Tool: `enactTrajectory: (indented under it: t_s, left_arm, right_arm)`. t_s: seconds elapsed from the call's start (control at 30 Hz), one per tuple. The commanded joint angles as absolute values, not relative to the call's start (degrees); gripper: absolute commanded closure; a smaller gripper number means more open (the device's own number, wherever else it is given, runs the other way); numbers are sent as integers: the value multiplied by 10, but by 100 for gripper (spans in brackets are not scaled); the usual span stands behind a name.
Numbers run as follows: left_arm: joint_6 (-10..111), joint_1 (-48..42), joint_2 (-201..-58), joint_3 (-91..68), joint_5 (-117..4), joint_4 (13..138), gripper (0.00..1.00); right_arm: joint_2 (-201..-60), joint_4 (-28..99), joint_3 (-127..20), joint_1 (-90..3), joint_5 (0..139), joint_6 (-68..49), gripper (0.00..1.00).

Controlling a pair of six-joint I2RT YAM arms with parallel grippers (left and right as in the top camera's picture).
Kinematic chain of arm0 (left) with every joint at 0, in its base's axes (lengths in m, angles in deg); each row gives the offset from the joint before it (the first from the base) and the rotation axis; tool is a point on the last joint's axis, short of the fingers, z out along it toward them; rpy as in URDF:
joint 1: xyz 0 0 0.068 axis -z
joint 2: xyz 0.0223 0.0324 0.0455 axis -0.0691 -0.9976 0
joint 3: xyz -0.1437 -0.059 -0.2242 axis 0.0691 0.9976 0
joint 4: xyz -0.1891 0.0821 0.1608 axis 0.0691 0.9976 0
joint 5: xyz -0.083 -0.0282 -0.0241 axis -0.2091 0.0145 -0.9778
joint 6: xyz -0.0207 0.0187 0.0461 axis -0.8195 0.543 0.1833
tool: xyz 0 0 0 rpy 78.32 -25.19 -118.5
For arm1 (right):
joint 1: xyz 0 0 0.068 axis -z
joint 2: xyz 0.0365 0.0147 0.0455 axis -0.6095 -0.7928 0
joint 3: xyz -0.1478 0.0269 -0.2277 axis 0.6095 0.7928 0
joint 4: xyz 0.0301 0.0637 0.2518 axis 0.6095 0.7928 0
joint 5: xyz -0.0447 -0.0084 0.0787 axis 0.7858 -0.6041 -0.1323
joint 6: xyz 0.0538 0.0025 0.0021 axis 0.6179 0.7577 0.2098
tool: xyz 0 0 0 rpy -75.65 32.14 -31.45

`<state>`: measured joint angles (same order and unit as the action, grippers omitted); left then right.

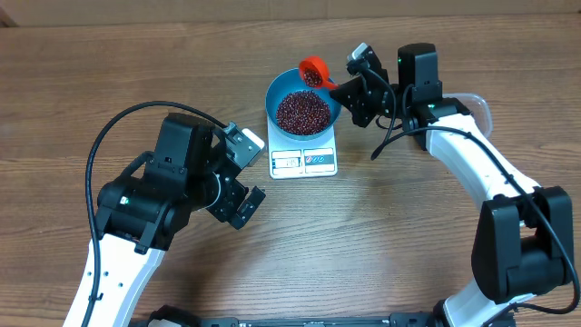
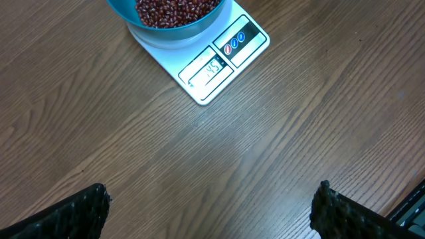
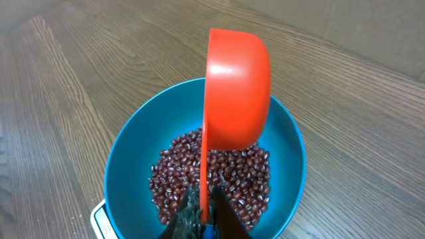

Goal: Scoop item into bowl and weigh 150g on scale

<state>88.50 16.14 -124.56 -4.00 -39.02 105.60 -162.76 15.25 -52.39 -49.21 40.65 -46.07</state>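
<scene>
The blue bowl [image 1: 280, 92] stands on the white scale [image 1: 305, 163] and holds a heap of dark red-brown beans [image 1: 302, 111]. My right gripper [image 1: 349, 88] is shut on the thin handle of an orange scoop [image 1: 314, 68], which hangs over the bowl's far rim. In the right wrist view the scoop [image 3: 236, 93] is turned on its side above the beans [image 3: 242, 179], its handle pinched in the gripper [image 3: 204, 211]. My left gripper [image 1: 247, 173] hovers wide open left of the scale and holds nothing. In the left wrist view the gripper [image 2: 212, 192] faces the scale [image 2: 249, 41].
A clear plastic tub [image 1: 482, 105] shows partly behind the right arm at the back right. The left arm's black cable loops over the table's left side. Bare wood lies between the left gripper and the scale.
</scene>
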Motion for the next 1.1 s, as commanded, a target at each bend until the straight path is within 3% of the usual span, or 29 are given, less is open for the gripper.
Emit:
enactTrajectory:
  t_s: [0.0, 1.07]
  left_arm:
    - [896, 159, -1245, -52, -387, 1055, 0]
    - [896, 159, -1245, -52, -387, 1055, 0]
  right_arm:
    - [-1628, 154, -531, -495, 401, -461, 97]
    - [-1628, 151, -531, -498, 363, -462, 96]
